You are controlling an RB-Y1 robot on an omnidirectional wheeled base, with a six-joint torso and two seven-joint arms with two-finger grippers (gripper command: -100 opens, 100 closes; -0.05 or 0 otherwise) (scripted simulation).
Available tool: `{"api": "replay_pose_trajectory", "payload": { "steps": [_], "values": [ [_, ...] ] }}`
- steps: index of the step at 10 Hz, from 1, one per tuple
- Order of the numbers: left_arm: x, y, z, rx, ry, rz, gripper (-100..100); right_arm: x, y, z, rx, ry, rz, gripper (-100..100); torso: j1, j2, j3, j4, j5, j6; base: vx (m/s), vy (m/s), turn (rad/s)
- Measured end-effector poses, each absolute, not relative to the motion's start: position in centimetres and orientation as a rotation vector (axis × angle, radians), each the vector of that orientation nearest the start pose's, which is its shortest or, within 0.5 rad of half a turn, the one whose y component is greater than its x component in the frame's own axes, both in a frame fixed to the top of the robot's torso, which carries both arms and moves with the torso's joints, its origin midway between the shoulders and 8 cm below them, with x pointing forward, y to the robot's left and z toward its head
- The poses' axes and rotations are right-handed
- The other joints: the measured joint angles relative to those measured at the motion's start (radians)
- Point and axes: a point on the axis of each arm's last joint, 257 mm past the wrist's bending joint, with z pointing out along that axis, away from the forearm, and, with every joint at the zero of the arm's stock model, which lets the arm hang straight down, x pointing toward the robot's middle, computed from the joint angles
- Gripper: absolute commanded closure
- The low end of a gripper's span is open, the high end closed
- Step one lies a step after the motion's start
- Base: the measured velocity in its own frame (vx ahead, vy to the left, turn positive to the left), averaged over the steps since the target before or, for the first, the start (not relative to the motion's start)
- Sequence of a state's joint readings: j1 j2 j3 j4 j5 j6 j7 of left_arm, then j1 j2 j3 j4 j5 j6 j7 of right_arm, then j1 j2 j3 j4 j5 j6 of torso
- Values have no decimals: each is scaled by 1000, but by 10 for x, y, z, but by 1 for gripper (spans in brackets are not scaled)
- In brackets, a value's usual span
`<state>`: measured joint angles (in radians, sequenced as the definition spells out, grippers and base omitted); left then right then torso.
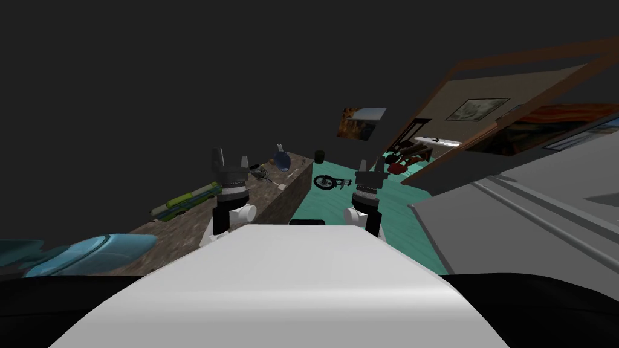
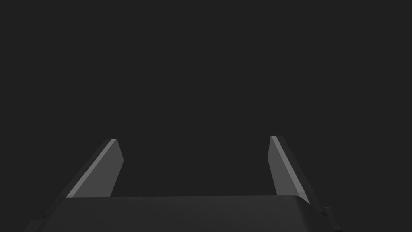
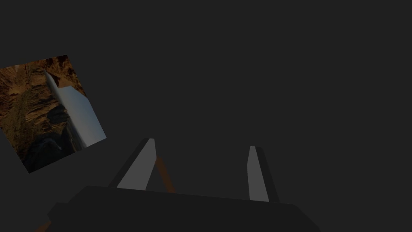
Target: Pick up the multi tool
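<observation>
Multi tool [image 1: 260, 173]: seemingly grey item on table [image 1: 175, 231] | left gripper [image 1: 231, 161] nearest, fingers wide for it | right gripper [image 1: 372, 165] wide, idle

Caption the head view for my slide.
Left claw open over a brown table near a small dark tool; right claw open over teal floor.

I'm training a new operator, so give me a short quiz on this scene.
1. True or false: the left gripper is shut.
2. The multi tool lies on: A a chair, B the table, C a shelf.
3. Fill in: the floor is ____ in colour.
Key: 1 false; 2 B; 3 teal.
</observation>
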<state>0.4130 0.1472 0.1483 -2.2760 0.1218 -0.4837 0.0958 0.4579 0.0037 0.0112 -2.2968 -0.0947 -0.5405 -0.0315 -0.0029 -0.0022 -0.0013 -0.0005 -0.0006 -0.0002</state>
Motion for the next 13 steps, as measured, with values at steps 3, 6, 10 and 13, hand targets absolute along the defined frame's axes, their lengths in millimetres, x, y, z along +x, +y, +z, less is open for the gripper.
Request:
{"api": "replay_pose_trajectory", "payload": {
  "steps": [3, 6, 10, 13],
  "values": [
    [362, 331, 54, -641, 617, -1354, -100, 334, -282, 52, 654, 473, 1438, 0, 1, 1, 0, 0, 0, 0, 17, -36, 175],
    [379, 351, 45, -719, 641, -1332, -100, 334, -282, 52, 654, 473, 1438, 0, 0, 0, 0, 0, 0, 0, 27, -48, 117],
    [393, 380, 34, -826, 646, -1309, -100, 334, -281, 52, 653, 473, 1438, 0, 1, 1, 0, 0, 0, 1, 16, -37, 105],
    [403, 400, 25, -907, 639, -1296, -100, 334, -282, 52, 654, 473, 1438, 0, 1, 0, 0, 0, 0, 0, 19, -37, 92]
  ]
}}
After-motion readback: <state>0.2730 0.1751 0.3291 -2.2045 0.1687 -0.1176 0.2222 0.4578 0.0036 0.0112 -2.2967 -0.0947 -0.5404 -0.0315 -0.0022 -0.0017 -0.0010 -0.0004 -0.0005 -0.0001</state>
